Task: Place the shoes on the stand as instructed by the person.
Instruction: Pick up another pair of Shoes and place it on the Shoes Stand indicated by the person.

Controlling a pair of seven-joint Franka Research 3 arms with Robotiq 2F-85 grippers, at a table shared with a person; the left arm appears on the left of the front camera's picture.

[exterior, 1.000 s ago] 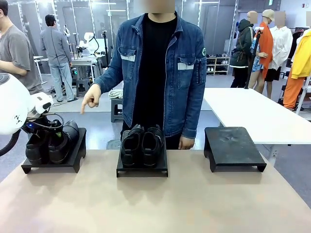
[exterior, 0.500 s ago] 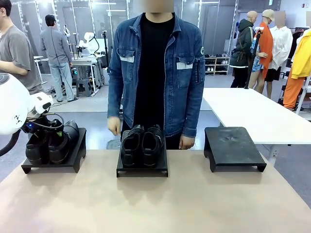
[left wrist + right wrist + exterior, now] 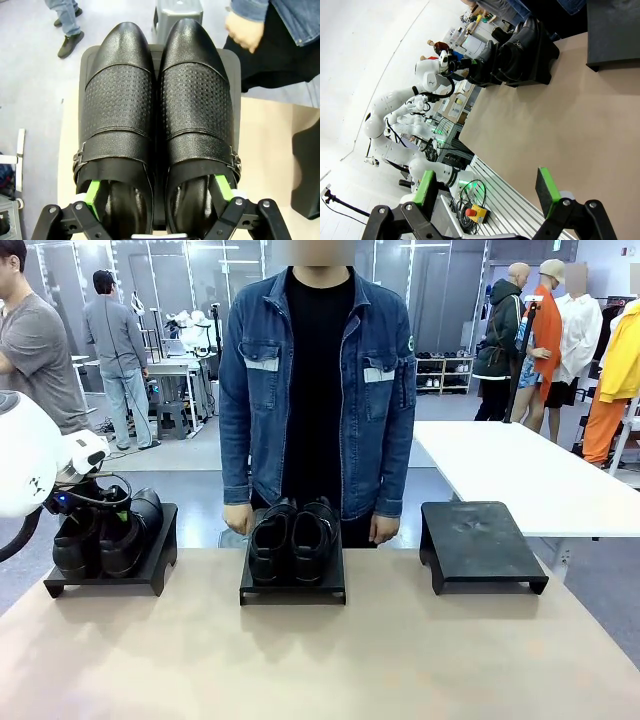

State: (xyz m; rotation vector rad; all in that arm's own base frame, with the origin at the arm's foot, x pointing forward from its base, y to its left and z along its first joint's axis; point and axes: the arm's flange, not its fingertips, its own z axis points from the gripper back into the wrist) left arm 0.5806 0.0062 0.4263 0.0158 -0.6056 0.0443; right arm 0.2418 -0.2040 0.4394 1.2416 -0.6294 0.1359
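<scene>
One pair of glossy black shoes [image 3: 105, 535] sits on the left black stand [image 3: 110, 580], toes toward the person. My left gripper [image 3: 92, 508] hangs over their heels. In the left wrist view this pair [image 3: 160, 100] lies side by side, and my left gripper [image 3: 158, 190] is open, with one green pad [image 3: 92, 192] inside each shoe's opening. The second pair [image 3: 292, 537] rests on the middle stand [image 3: 292, 590]. The person [image 3: 318, 390] in a denim jacket stands behind it, both hands hanging down. My right gripper [image 3: 487, 187] is open above the bare table.
An empty black stand [image 3: 480, 545] sits at the right of the tan table [image 3: 330, 660]. A white table [image 3: 520, 475] stands behind it. Other people stand at the far left. The right wrist view shows shoes on a stand [image 3: 540, 70] across the table.
The person's hand, which was pointing down toward the left side, has dropped to hang by the hip. The shoes and my left arm have not moved.
</scene>
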